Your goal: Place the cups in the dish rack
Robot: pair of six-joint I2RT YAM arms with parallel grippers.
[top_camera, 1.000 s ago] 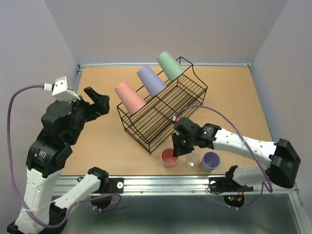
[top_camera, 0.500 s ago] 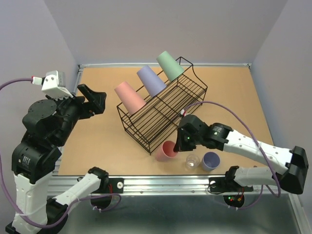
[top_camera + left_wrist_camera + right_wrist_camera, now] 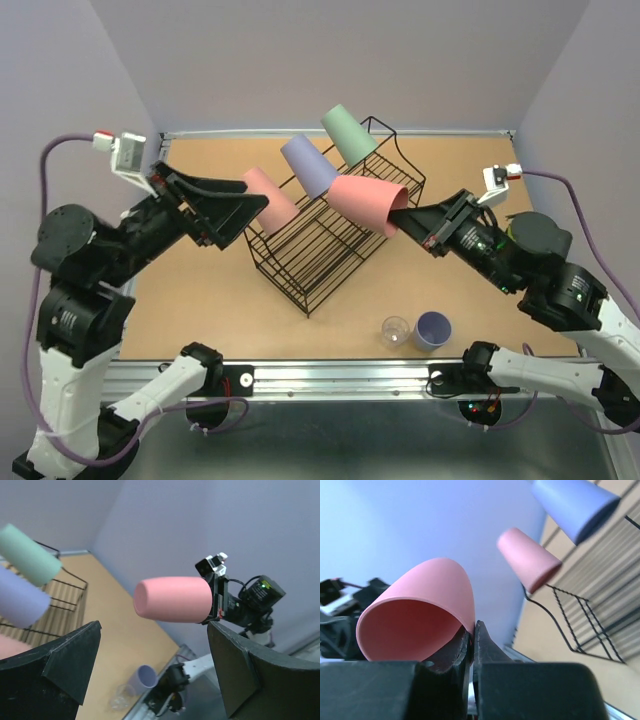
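Observation:
My right gripper [image 3: 408, 217] is shut on the rim of the smaller pink cup [image 3: 363, 203], held on its side high above the black wire dish rack [image 3: 330, 230]; it shows in the right wrist view [image 3: 427, 610] and the left wrist view [image 3: 172, 600]. The large pink [image 3: 266, 198], lavender [image 3: 309, 165] and green [image 3: 348, 133] cups sit upside down along the rack. The smaller lavender cup [image 3: 433, 329] and the tiny clear cup [image 3: 396, 331] stand on the table near the front edge. My left gripper [image 3: 250, 205] is open and empty, raised beside the large pink cup.
The tan table [image 3: 200, 300] is walled by lavender panels. A metal rail [image 3: 330, 378] runs along the front edge with both arm bases. The right arm's cable [image 3: 570, 190] loops at the right.
My right gripper has lifted the smaller pink cup from the table front up over the rack. My left gripper has swung right toward the rack.

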